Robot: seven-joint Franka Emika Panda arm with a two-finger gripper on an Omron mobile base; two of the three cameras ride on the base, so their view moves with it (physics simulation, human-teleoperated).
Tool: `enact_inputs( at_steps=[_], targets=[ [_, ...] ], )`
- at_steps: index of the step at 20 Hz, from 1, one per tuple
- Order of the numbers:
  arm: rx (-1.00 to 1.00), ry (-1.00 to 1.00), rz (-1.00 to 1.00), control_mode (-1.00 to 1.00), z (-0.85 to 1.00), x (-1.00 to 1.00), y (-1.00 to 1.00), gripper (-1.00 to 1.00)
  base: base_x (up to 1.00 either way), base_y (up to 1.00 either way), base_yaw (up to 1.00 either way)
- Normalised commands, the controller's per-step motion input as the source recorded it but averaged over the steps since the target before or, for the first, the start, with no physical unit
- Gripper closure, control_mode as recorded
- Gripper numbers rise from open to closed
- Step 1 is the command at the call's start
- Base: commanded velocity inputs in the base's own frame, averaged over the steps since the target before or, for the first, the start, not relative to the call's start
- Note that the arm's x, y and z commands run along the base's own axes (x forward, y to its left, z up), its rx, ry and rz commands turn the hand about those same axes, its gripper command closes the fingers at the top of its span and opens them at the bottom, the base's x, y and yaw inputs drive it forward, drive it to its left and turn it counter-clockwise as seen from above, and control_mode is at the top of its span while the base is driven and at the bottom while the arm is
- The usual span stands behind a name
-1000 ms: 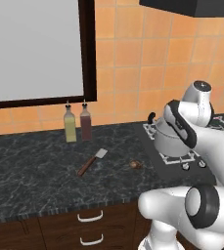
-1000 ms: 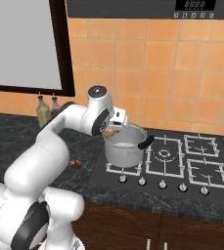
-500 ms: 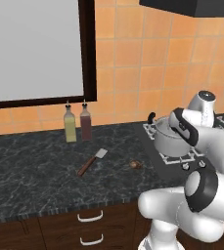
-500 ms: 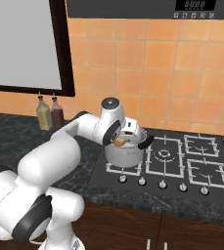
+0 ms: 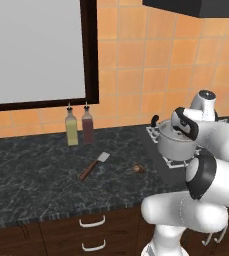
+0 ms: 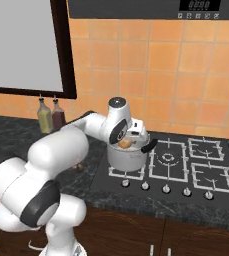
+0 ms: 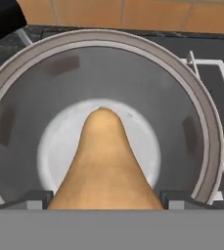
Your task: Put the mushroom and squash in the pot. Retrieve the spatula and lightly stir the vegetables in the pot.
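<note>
In the left base view I see the spatula [image 5: 93, 165] lying on the counter [image 5: 31, 175] at centre-left, the mushroom [image 5: 138, 168] just right of it, and the pot [image 5: 175, 142] at right. In the right base view, the squash [image 6: 125, 144] sits over the pot [image 6: 128, 155]. In the hand view my fingers [image 7: 34, 199] are clamped on the squash [image 7: 103, 161], above the pot's [image 7: 15, 97] open mouth.

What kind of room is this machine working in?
A kitchen, computer-rendered by the look of it. A steel pot sits on a gas hob set into a dark stone counter, with orange wall tiles behind and two bottles standing by the wall.
</note>
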Motion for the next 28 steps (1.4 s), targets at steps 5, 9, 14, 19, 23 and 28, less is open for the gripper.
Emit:
enact_inputs(
  at_steps=[5, 9, 14, 19, 23, 28],
  targets=[
    [-0.03, 0.00, 0.00, -1.00, -0.04, 0.07, 0.00, -1.00, 0.00, 0.00, 0.00],
    [-0.07, -0.14, 0.00, -1.00, 0.27, -0.23, 0.05, -1.00, 0.00, 0.00, 0.00],
    [-0.05, -0.23, 0.00, -1.00, 0.75, -0.68, 0.33, -1.00, 0.00, 0.00, 0.00],
    [0.00, -0.01, 0.00, -1.00, 0.47, -0.71, 0.98, -1.00, 0.00, 0.00, 0.00],
    [0.00, 0.03, -0.03, -1.00, 0.12, -0.69, 1.00, -1.00, 0.00, 0.00, 0.00],
    [0.00, 0.05, -0.03, -1.00, 0.00, -0.58, 1.00, -1.00, 0.00, 0.00, 0.00]
  ],
)
